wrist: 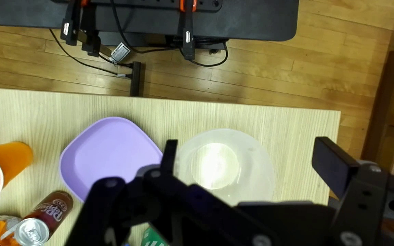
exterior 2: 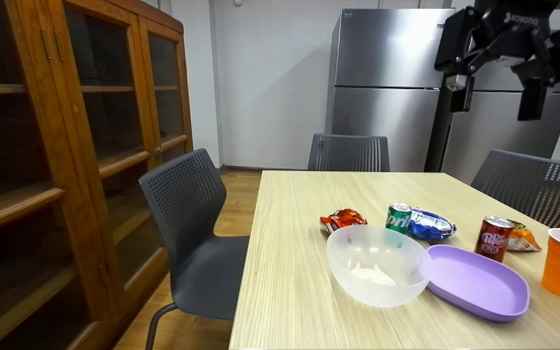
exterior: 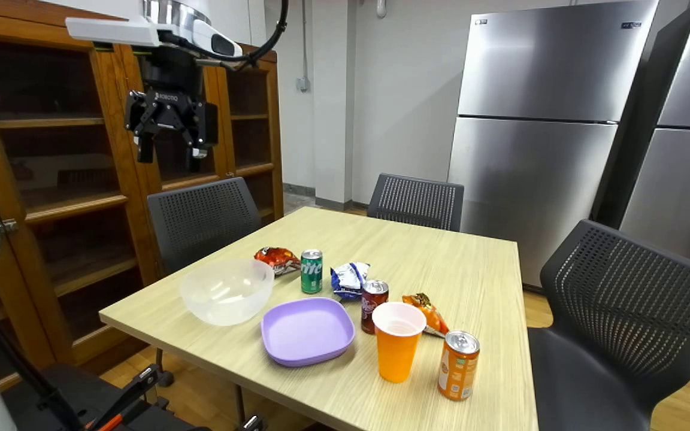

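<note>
High above the table (exterior: 465,269), the gripper (exterior 2: 495,109) is hanging released, its jaws spread wide, while a bowl (exterior: 227,293) is sitting beside a purple plate (exterior: 308,328).

On my screens I had a frosted bowl (exterior: 227,293) in all three views. It was round, whitish and translucent, with a plain, wide rim and walls curving down to a smaller circular base. It stood upright, mouth facing up, at the same level as the purple plate (exterior: 308,330), and its walls rose well above that plate's low edge. I saw it just beside the plate: left of it in both exterior views, right of it in the wrist view, where a narrow gap showed between the two. There, light glared off its base and part of its rim was hidden from me.
</note>
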Robot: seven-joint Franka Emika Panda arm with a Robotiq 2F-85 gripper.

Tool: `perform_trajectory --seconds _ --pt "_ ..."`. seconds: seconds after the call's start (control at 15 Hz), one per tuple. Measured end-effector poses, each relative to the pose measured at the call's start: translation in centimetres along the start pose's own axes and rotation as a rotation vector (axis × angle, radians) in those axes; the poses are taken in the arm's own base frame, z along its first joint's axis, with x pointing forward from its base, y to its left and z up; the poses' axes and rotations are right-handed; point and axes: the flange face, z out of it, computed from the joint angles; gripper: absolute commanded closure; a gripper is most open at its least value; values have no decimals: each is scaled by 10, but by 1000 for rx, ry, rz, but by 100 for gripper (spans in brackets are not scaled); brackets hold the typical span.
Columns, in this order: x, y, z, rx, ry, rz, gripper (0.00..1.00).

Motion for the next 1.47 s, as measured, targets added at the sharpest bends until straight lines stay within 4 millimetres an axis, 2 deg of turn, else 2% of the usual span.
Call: perform_trajectory --seconds 0.87,1.47 --pt "82 47 48 34 102 151 0" --pt "143 66 87 38 132 297 0"
